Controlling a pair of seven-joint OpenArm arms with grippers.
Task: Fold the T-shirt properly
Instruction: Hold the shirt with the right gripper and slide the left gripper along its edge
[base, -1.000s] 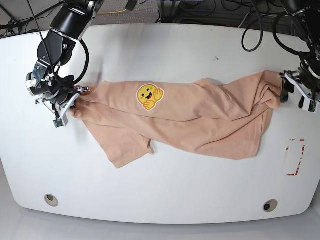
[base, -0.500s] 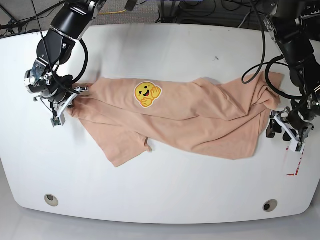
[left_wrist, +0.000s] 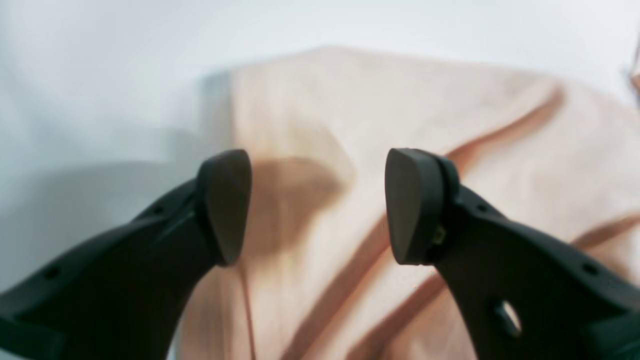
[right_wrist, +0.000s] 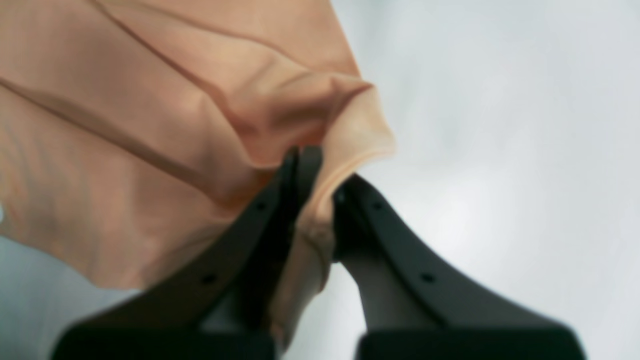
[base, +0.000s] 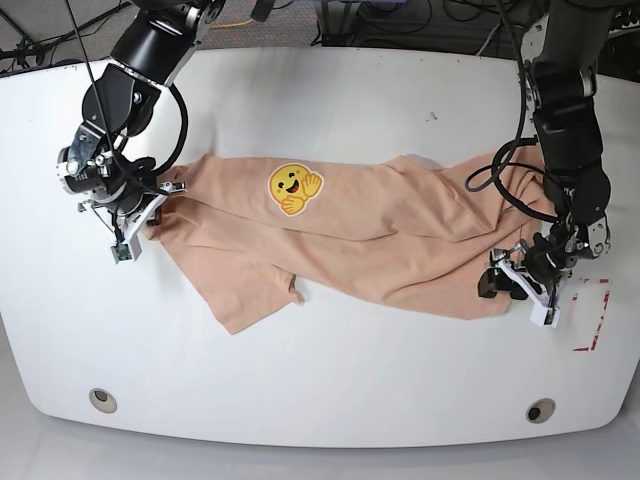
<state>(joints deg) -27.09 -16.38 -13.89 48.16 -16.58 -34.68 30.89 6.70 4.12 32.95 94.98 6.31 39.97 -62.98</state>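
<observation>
Right fingers (right_wrist: 315, 165): closed tight on a bunched hem or edge of the T-shirt (base: 380, 240), the cloth pinched between the two pads and rising out of them in a small peak. The likely purpose of this grip is to anchor that end so the cloth can be drawn taut or carried over. In the base view this gripper (base: 150, 205) sits at the shirt's end on the view's left, raised above the worktop.

Left fingers (left_wrist: 317, 205): spread wide, holding nothing. They hang just above a corner of the shirt (left_wrist: 400, 125), one pad over the cloth's edge, the other further in over the creases. The view is blurred, so contact with the cloth cannot be confirmed. In the base view this gripper (base: 520, 280) is at the shirt's lower corner on the view's right. Judgement: it is lined up to take that corner, giving a two-ended hold.

The T-shirt lies lengthwise across the middle of the white worktop (base: 330, 100), rumpled, with diagonal creases and a sleeve or flap trailing toward the near edge. The yellow emblem (base: 294, 189) faces up, nearer the held end.

Assessment: no fold is formed; the shirt wants flattening first. Risk: the open fingers may catch only one layer at the corner.
</observation>
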